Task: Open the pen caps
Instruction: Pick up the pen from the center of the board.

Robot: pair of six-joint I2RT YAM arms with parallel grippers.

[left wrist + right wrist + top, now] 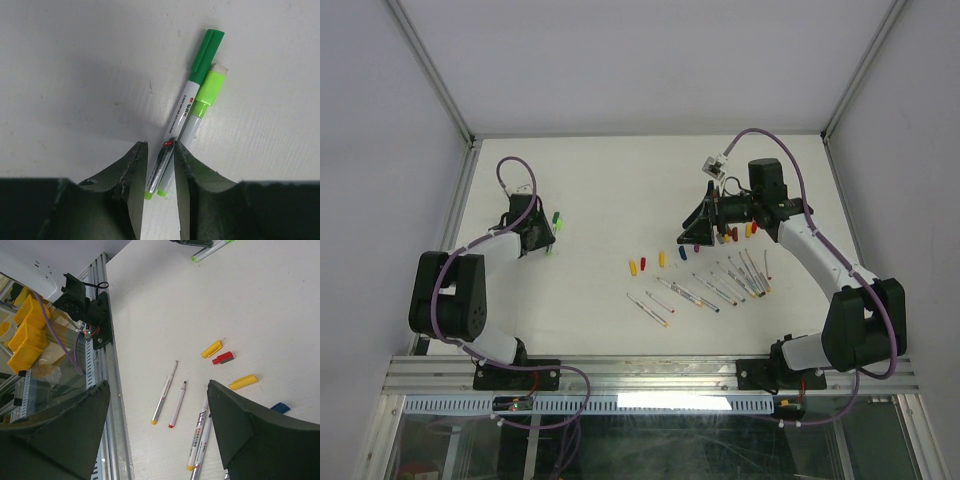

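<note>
Left wrist view: the left gripper is nearly closed, its two dark fingers just over the tail ends of two green pens lying side by side and touching. Both are capped. One wears a dark green cap, the other a light green cap with a white tip. Their long axes run from 7 o'clock at the fingers to 1 o'clock at the caps, so the caps point away from the gripper.

From above, this pair sits at 9 o'clock on the white table, with the caps aimed at about 12 o'clock, toward the far edge.

The right gripper is spread wide and holds nothing. It hangs at 2 o'clock over the table. Below it lie loose caps in yellow, red and blue, and uncapped pens.

The step in hand looks like getting the left gripper set to grasp the pen with the dark green cap. A later move probably calls for the right gripper to cross toward 9 o'clock, close on one cap only, and pull straight along the pen's axis while the left grip holds firm.
</note>
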